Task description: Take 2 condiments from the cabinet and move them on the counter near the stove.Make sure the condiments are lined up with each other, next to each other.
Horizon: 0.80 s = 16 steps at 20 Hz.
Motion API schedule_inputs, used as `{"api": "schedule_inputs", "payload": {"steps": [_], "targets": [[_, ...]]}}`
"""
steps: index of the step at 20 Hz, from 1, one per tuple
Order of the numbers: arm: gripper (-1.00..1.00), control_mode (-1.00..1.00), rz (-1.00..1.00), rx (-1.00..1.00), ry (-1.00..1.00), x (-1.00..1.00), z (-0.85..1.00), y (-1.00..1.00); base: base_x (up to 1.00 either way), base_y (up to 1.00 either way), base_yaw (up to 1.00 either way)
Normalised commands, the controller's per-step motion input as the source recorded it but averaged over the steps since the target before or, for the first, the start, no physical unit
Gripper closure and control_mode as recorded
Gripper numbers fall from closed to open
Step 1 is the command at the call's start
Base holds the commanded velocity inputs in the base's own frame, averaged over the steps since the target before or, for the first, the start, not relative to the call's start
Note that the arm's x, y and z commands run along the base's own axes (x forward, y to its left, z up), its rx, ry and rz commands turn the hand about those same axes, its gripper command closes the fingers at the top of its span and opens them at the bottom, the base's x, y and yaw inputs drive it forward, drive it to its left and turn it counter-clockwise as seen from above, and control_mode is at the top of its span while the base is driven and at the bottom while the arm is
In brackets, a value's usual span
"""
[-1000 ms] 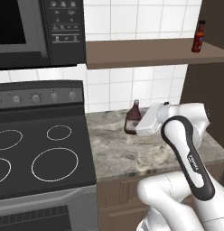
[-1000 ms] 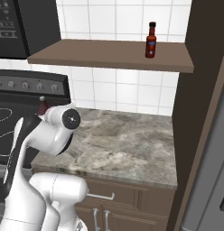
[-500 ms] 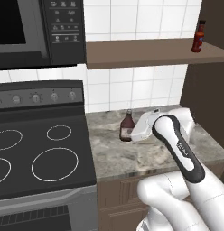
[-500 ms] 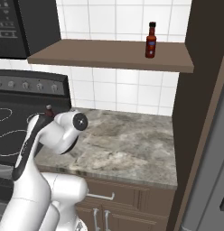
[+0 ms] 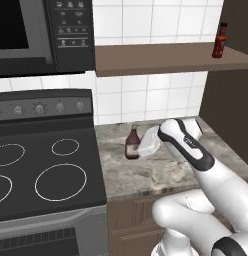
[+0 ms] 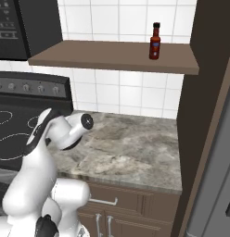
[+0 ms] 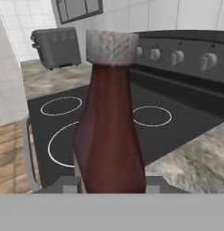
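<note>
From the left base view I see the maroon bottle (image 5: 132,143) held upright just above the bench (image 5: 146,172), just right of the stove (image 5: 46,165) and close to its edge. The hand (image 5: 146,145) sits right against the bottle's right side, reaching toward the stove from the arm's bent forearm (wrist turned sideways, roughly level). The red-orange bottle (image 5: 220,41) stands on the cabinet (image 5: 161,56) shelf, well above and right of the stove.

From the right base view the arm's white wrist hides the maroon bottle; the red-orange bottle (image 6: 155,41) stands upright near the right end of the cabinet (image 6: 112,56) shelf, with the stove (image 6: 19,115) below to the left and the bench (image 6: 130,152) beside it.

In the hand view the maroon bottle (image 7: 111,122) fills the middle, its body between the fingertips (image 7: 64,182); I read the hand (image 7: 111,184) as pinching it, with the stove (image 7: 105,117) behind.
</note>
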Motion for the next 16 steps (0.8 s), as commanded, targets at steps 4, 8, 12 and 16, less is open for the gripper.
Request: {"api": "schedule_inputs", "payload": {"steps": [4,8,12,16], "targets": [[1.0,-1.0,0.09,-0.05,-0.05,0.12,-0.36,0.22,0.0,0.0,0.0],[1.0,-1.0,0.08,-0.06,-0.07,0.06,-0.32,0.18,0.0,0.0,0.0],[1.0,-1.0,0.05,0.0,0.0,0.07,-0.09,0.12,0.0,0.0,0.0],[1.0,-1.0,0.03,0.0,0.0,0.13,0.0,0.11,0.0,0.0,0.0]]}}
